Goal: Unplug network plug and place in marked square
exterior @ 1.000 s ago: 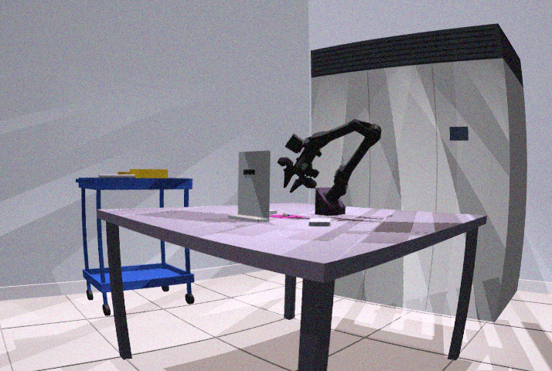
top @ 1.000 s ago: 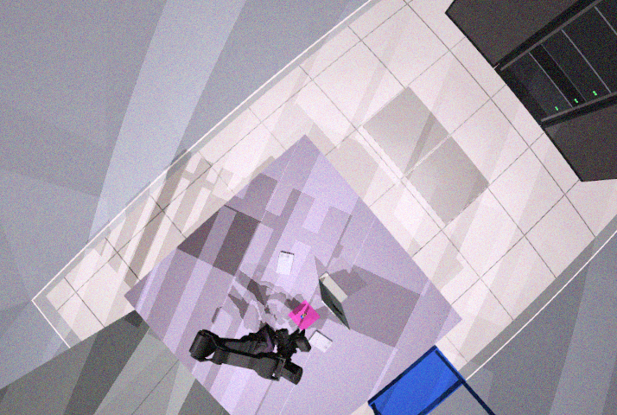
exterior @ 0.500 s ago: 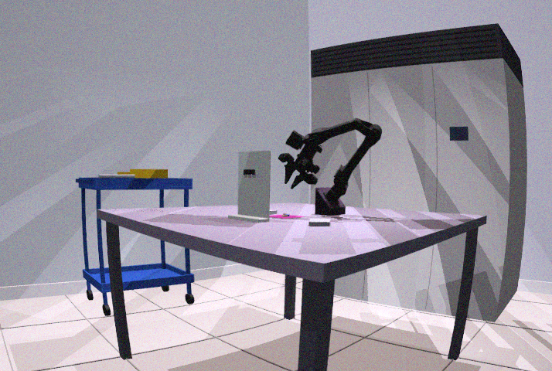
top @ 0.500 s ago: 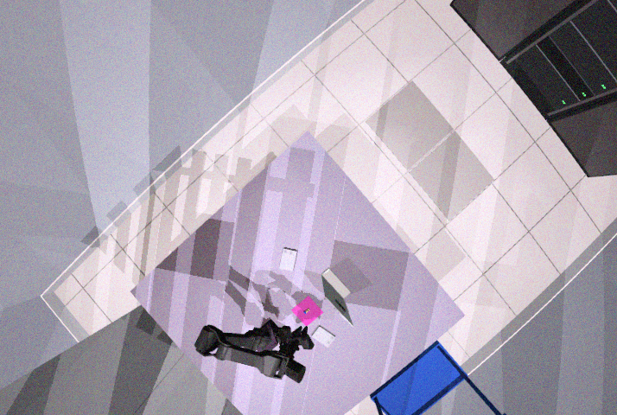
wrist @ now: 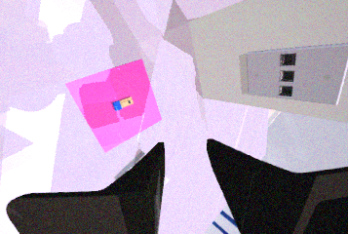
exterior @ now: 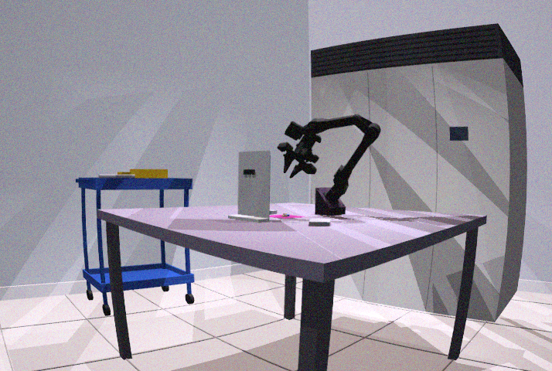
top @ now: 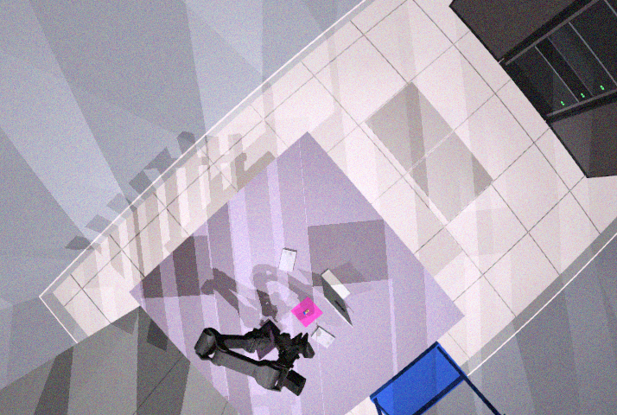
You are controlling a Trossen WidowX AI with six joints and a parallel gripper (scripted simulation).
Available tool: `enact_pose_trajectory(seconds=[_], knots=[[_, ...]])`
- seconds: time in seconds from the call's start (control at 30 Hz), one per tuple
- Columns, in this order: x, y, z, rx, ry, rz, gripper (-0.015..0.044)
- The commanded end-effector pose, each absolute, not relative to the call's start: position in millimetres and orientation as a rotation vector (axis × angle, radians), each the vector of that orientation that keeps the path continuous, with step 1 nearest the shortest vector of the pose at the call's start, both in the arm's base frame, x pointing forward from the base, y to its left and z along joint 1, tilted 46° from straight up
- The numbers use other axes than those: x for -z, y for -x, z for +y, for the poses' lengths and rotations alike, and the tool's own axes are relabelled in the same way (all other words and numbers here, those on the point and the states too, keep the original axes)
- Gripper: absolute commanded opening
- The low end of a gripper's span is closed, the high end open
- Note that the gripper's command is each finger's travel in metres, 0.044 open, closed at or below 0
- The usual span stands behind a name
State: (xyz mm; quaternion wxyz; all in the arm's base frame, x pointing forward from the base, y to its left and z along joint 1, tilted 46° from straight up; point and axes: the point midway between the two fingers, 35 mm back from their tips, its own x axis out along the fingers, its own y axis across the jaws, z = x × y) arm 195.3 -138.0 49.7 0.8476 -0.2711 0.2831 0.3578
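The plug, small, tan with a blue end, lies on the table inside the magenta marked square, near its middle. The upright panel stands beside the square. Its socket plate shows three dark openings with no plug in them. My gripper is partly open, with nothing between its fingers. It hangs well above the table, apart from the plug and the panel. The tab on the plug is too small to make out.
One white block lies on the table. Another white block lies near the square, on the arm's side. A blue cart stands beyond the table edge. A large cabinet stands behind the arm in the exterior view.
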Motion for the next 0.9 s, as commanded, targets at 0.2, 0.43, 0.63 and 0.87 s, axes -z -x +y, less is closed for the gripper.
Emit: enact_pose_trajectory(seconds=[0.2, 0.43, 0.63, 0.87], knots=[[-71, -194, -160, -0.754, 0.583, 0.597, 0.0156], [-87, -191, -173, -0.754, 0.585, 0.594, 0.0156], [-95, -189, -179, -0.754, 0.585, 0.593, 0.0182], [-95, -189, -179, -0.754, 0.585, 0.593, 0.0366]])
